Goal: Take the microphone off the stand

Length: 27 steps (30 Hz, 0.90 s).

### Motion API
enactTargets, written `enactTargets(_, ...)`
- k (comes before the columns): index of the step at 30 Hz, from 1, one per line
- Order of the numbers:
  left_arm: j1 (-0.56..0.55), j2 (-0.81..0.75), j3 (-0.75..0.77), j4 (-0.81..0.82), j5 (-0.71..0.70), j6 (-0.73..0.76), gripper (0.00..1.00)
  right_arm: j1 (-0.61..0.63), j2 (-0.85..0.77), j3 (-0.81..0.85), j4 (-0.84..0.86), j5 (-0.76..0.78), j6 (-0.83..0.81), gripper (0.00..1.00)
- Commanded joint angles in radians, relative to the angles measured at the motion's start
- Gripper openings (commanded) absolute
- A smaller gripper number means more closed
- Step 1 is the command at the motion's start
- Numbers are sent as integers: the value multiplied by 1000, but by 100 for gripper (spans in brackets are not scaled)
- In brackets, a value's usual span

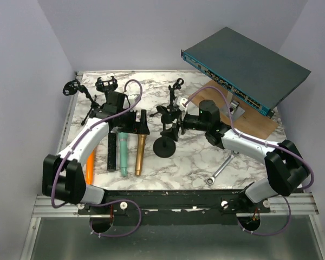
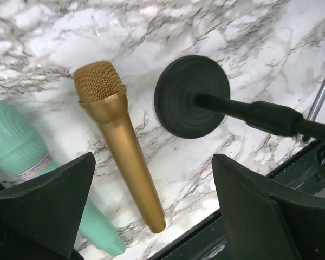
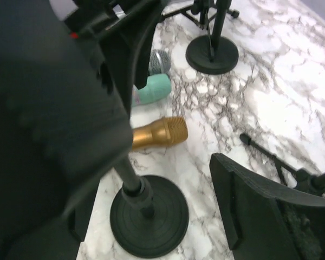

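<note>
A gold microphone (image 1: pixel 141 154) lies flat on the marble table, also in the left wrist view (image 2: pixel 119 142) and the right wrist view (image 3: pixel 160 133). A black stand with a round base (image 1: pixel 165 147) stands just right of it; I see no microphone in its top clip (image 1: pixel 166 115). My left gripper (image 1: pixel 132 122) is open and empty above the gold microphone's handle (image 2: pixel 151 216). My right gripper (image 1: pixel 172 128) is open, its jaws on either side of the stand's pole (image 3: pixel 131 181), with the base (image 3: pixel 168 238) below.
A teal microphone (image 1: pixel 123 154), a black one (image 1: pixel 112 151) and an orange object (image 1: pixel 90 165) lie left of the gold one. More stands (image 1: pixel 105 84) stand at the back. A blue rack unit (image 1: pixel 244 67) leans at back right. A wrench (image 1: pixel 219 170) lies front right.
</note>
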State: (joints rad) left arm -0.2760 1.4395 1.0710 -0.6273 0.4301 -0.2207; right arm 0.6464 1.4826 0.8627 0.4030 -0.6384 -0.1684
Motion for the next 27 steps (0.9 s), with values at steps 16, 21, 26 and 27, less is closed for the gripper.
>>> enactTargets(16, 5, -305, -183, 295, 397, 318, 92, -1, -41, 317, -159, -26, 222, 1)
enactTargets(21, -23, -372, -276, 542, 474, 261, 92, -1, -62, 434, -272, 11, 312, 1)
enactTargets(26, -109, -384, -301, 731, 483, 175, 91, -1, -60, 498, -295, -3, 388, 1)
enactTargets(27, -127, -382, -302, 760, 471, 163, 91, -1, -59, 505, -294, -11, 407, 1)
